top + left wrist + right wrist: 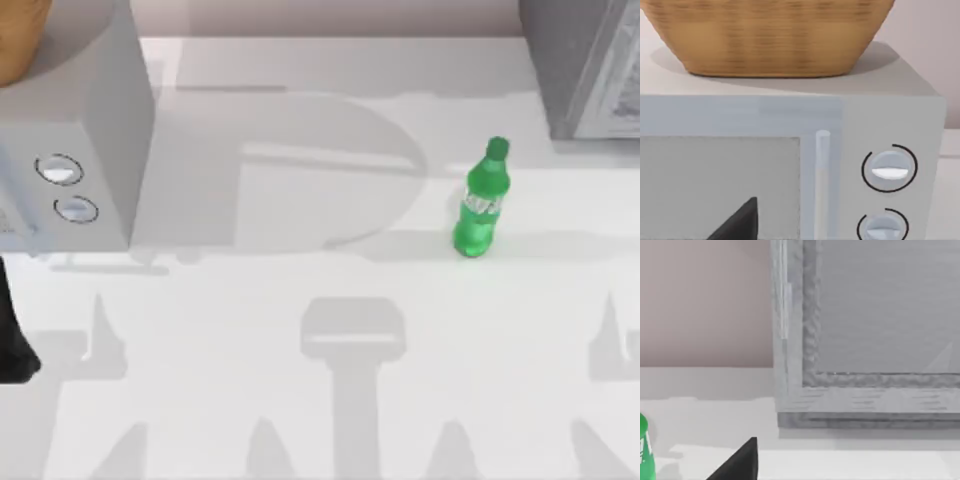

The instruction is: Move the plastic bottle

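The small bright green translucent plastic bottle (481, 205) stands upright on the white worktop (300, 330), right of centre and toward the far half. Its green cap is on, the narrow neck widens into a body ringed by a white-and-green label band, and nothing touches it. Its green edge (644, 447) also appears in the right wrist view, on the worktop near the grey cabinet.

At the far left a light grey microwave oven (75, 150) sits on the worktop, with two round dials (60, 170) stacked on its control panel. The left wrist view faces the front of the same oven (892, 107): a pale door window, a vertical bar handle (822, 175) and the two dials (889, 169) beside it. A woven tan wicker basket (770, 35) rests on the oven's roof; its rim (18, 40) appears at the far left corner from above.

At the far right stands a grey box-shaped cabinet (585, 65), well apart from the bottle; the right wrist view shows its framed front panel (870, 330) against a pinkish wall.

A dark piece of the left arm (12, 340) lies at the worktop's left edge, and a dark wedge sits low in each wrist view. Whether the left tool or the right tool is spread or pressed together, I cannot tell.
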You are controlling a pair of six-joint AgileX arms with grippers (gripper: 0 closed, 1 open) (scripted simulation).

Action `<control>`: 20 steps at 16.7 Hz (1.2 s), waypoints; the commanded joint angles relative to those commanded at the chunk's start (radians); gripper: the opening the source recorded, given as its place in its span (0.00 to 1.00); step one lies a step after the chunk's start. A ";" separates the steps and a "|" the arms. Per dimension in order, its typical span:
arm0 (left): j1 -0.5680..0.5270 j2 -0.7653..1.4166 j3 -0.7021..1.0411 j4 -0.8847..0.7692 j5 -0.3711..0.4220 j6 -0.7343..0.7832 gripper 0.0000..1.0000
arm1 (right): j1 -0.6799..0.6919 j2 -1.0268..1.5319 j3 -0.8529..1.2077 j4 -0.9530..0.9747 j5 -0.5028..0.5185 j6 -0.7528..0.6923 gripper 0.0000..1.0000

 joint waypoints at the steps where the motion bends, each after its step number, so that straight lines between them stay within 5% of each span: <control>1: 0.000 0.000 0.000 0.000 0.000 0.000 1.00 | 0.000 0.000 0.000 0.000 0.000 0.000 1.00; 9: 0.000 0.000 0.000 0.000 0.000 0.000 1.00 | -0.003 0.290 0.061 0.249 -0.111 -0.010 1.00; 20: 0.000 0.000 0.000 0.000 0.000 0.000 1.00 | -0.002 1.395 0.229 1.075 -0.494 -0.061 1.00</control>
